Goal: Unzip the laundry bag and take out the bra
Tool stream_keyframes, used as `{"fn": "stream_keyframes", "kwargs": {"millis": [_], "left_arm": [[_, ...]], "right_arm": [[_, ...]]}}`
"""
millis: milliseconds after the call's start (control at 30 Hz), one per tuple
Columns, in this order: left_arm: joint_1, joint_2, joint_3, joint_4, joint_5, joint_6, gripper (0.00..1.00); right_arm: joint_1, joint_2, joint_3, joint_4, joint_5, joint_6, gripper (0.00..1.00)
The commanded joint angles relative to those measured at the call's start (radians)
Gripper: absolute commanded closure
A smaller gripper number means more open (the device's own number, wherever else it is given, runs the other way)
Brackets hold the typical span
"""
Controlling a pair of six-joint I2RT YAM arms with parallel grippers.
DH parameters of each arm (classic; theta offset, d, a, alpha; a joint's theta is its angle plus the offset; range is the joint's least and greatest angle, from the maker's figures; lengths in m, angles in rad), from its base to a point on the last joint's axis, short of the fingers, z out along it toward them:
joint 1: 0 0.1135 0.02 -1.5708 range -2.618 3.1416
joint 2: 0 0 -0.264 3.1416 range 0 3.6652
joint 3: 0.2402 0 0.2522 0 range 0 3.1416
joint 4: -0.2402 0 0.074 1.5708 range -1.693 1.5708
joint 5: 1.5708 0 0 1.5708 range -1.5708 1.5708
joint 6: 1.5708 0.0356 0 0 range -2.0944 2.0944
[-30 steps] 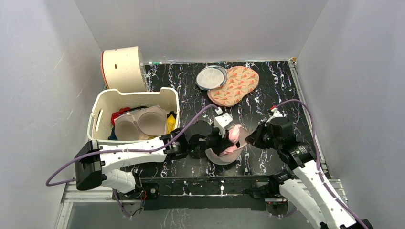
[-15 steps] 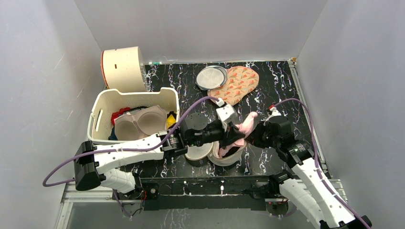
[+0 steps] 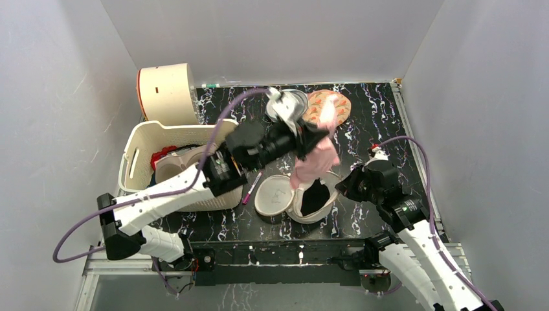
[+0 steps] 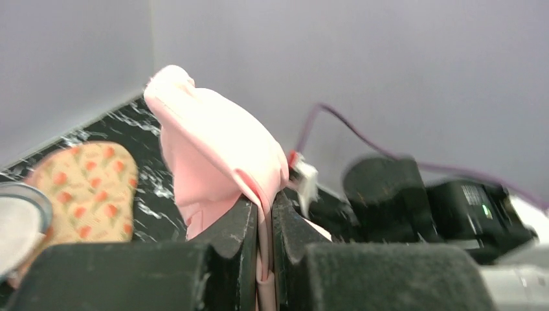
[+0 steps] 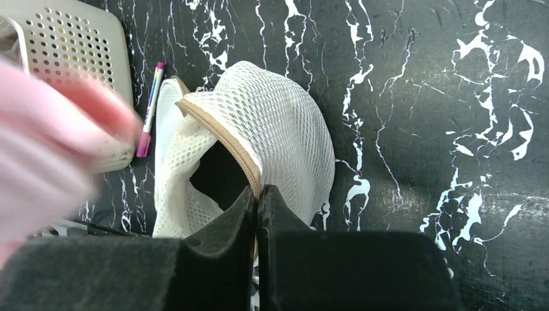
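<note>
While bra point(image 5: 48, 146) blurs, laundry bag point(image 5: 285, 129) rim pinched

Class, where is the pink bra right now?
In the top view the pink bra hangs mid-table from the left gripper, over the open laundry bag whose rim the right gripper pinches.

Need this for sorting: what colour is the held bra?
Pale pink; the bra shows best in the left wrist view.

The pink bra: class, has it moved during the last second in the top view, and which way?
Yes. Held by the left gripper, the pink bra has moved away from the laundry bag toward the orange-patterned pouch.
</note>
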Motion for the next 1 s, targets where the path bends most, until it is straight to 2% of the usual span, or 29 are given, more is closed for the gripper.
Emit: {"fn": "stream_keyframes", "kwargs": {"millis": [0,133,233,333,467,733,867,967], "left_arm": [[0.184,0.011,0.195,-0.193,0.056,-0.076,1.00],[0.328,0.038,0.366,-0.430,-0.033,-0.083,1.00],[0.387,0.008,0.412,-0.509,-0.089,-0.042,1.00],[0.416,-0.063,0.414,-0.533,-0.125,-0.001,1.00],[0.420,-0.111,0.460,-0.623,-0.256,0.072,1.00],[0.478,-0.054,0.517,-0.820,-0.486,0.226,1.00],[0.569,-0.062,0.440,-0.854,-0.538,0.170,1.00],[0.707,-0.121,0.279,-0.800,-0.435,0.113,1.00]], "right_arm": [[0.004,-0.026,0.011,0.033,0.051,0.014,1.00],[0.005,-0.028,0.016,0.016,0.059,0.006,1.00],[0.004,-0.036,0.016,0.014,0.064,0.006,1.00],[0.005,-0.043,0.014,0.024,0.067,0.008,1.00],[0.005,-0.028,0.018,0.036,0.062,0.005,1.00],[0.004,-0.010,0.017,0.036,0.043,-0.001,1.00],[0.005,-0.016,0.013,0.032,0.042,-0.001,1.00],[0.005,-0.022,0.007,0.032,0.037,0.000,1.00]]}}
